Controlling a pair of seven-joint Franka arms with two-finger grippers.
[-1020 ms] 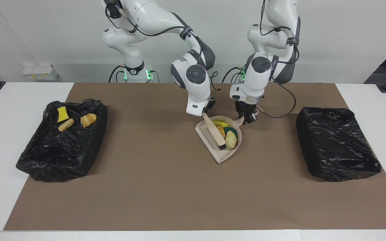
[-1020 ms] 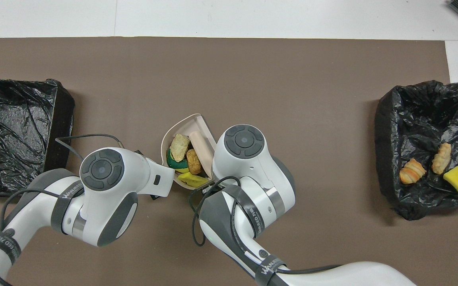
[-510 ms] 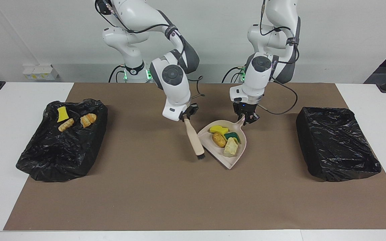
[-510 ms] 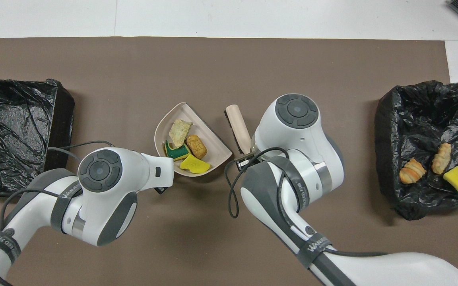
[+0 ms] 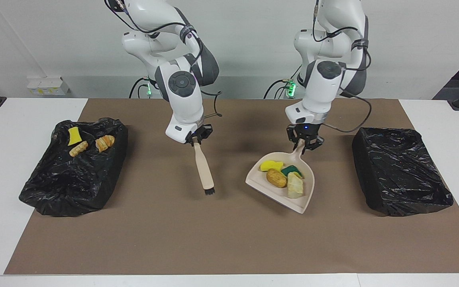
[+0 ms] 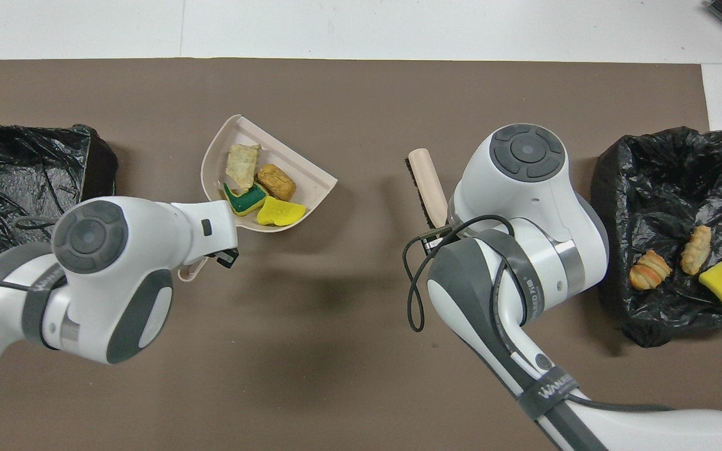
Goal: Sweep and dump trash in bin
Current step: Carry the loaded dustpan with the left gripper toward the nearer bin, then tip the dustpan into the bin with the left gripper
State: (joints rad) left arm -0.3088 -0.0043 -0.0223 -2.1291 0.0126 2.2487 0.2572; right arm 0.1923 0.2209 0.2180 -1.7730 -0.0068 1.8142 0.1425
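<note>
Beige dustpan (image 5: 289,187) is hanging level from the left gripper (image 5: 305,144), jaws pinching its handle, so four scraps of trash (image 5: 284,177) are riding inside over the counter (image 5: 229,223). Right gripper (image 5: 197,138) is pinching the brush (image 5: 204,169), holding it apart, bristles down.

Overhead legend: a beige dustpan (image 6: 245,128) is carrying four trash scraps (image 6: 259,191), lying between a black-lined bin (image 6: 16,188) and a beige brush (image 6: 427,185). A second bin (image 6: 612,207), at the right arm's end of the table (image 6: 361,31), is holding three scraps (image 6: 680,263).
</note>
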